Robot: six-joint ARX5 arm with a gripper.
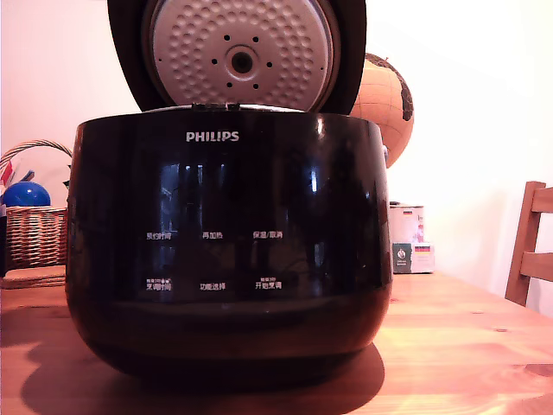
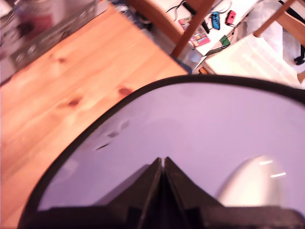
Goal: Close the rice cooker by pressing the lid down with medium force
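Observation:
The rice cooker (image 1: 226, 242), glossy black with a white PHILIPS logo, fills the middle of the exterior view on a wooden table. Its lid (image 1: 238, 52) stands open and upright, the dimpled silver inner plate facing the camera. The arm is hidden behind the lid in that view. In the wrist view my gripper (image 2: 162, 160) is shut, both dark fingers pressed together with nothing between them. Their tips lie against or just above the lid's shiny outer shell (image 2: 200, 129), which reflects pale light; I cannot tell whether they touch it.
An orange globe (image 1: 384, 99) stands behind the cooker at the exterior view's right, with a small box (image 1: 410, 240) below it and a wooden chair (image 1: 531, 246) at the edge. A wicker basket (image 1: 34, 229) sits at the left. The wrist view shows the table (image 2: 62, 95) and chair legs (image 2: 193, 26).

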